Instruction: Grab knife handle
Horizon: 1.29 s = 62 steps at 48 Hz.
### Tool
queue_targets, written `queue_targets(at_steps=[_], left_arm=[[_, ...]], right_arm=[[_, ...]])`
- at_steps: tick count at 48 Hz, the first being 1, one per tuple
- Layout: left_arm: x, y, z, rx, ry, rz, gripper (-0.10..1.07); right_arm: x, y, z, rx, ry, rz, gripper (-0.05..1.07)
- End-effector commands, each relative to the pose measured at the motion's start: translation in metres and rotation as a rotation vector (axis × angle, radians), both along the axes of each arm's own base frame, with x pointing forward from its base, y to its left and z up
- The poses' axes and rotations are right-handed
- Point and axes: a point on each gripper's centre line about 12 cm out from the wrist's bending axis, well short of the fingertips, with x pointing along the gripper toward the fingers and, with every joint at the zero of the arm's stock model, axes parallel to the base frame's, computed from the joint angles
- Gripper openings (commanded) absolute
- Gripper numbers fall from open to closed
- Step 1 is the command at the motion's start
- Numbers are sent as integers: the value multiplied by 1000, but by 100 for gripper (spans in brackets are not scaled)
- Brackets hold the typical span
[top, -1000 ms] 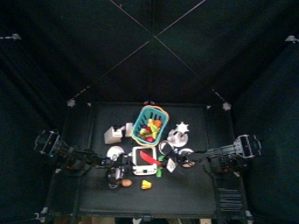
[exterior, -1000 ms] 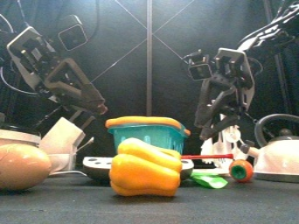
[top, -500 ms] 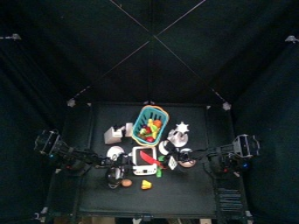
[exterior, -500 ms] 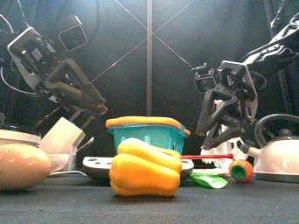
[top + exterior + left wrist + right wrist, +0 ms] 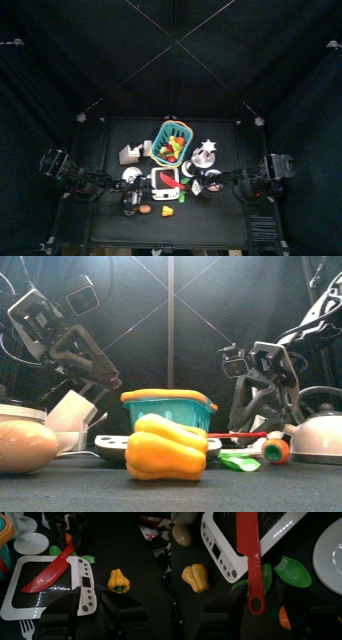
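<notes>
The red knife (image 5: pixel 48 572) lies with its blade across the white toy cooktop (image 5: pixel 20 607). Its handle (image 5: pixel 252 574) sticks off the cooktop's edge and ends in a loop. My right gripper (image 5: pixel 262 615) is open, low over the handle's looped end, with a jaw to either side of it and not closed on it. In the front view the right gripper (image 5: pixel 258 418) hangs just above the knife (image 5: pixel 238 436). My left gripper (image 5: pixel 91 605) is open and empty, hovering above the cooktop's near edge. In the top view the knife (image 5: pixel 170 180) is tiny.
A yellow pepper (image 5: pixel 167 448) stands at the front, with a teal basket (image 5: pixel 170 410) behind it. Green pieces (image 5: pixel 295 572) and an orange piece (image 5: pixel 285 618) lie beside the handle. A white kettle (image 5: pixel 318 426) is right, a brown egg-like thing (image 5: pixel 24 446) left.
My right arm has dropped lower and shifted slightly right, bringing its gripper down to the knife handle. The left arm and the objects have not moved.
</notes>
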Motion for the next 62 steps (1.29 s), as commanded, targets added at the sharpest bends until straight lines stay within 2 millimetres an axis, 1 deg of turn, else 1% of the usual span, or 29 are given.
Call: queue_targets(at_steps=[1,9,21,30,35,44,46,49,57,62], left_arm=[[3,0,6,-5,-23,3,72],[3,0,6,-3,-21,3,72],[3,1,5,-6,-19,7,72],[3,1,5,-5,-19,6,72],[3,1,6,-7,-21,7,72],[3,1,6,-7,-21,7,72],[3,1,6,-7,-21,7,72],[2,1,6,-7,-21,7,72],[2,1,6,-7,-22,7,72],[3,1,6,-7,-22,7,72]], right_arm=[[6,1,9,4,-39,3,84],[10,5,12,6,-47,13,84],[10,7,1,9,-13,15,84],[11,8,1,8,-12,19,83],[11,9,1,5,-8,20,75],[15,11,4,-2,-5,25,52],[15,11,5,-8,0,26,49],[16,11,7,-17,9,28,46],[18,12,13,-39,29,28,44],[23,16,20,-42,20,32,42]])
